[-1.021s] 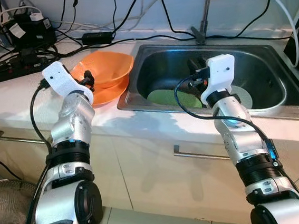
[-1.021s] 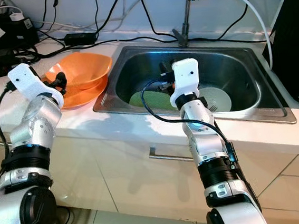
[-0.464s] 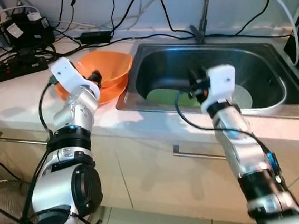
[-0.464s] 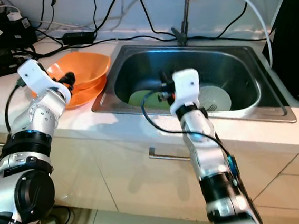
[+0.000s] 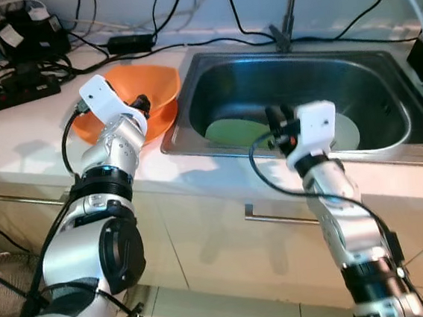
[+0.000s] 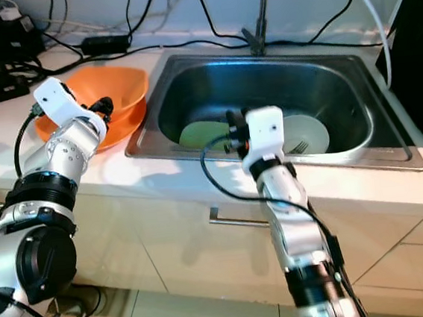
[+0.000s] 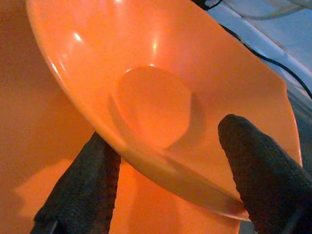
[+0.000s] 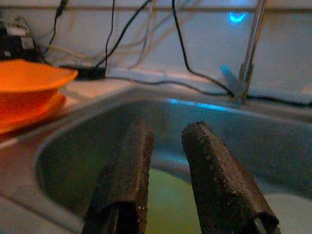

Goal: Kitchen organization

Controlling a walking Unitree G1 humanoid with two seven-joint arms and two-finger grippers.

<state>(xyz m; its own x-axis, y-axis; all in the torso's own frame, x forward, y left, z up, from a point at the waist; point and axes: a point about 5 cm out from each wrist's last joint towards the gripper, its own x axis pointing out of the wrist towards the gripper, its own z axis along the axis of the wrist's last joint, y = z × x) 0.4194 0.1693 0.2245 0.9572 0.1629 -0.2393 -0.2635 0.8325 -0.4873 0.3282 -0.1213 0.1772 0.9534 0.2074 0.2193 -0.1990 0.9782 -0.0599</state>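
Here left gripper [image 7: 165, 180] jaws straddle orange bowl [image 7: 161, 97] rim; right gripper [image 8: 168, 146] jaws parted, empty, half-hiding green plate [image 5: 239, 132].

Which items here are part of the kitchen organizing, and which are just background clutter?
Job items: orange bowls stacked on the counter, left gripper straddling the top bowl's rim; green plate and white plate in the sink, right gripper above them.

Clutter: power strip, cables, faucet.
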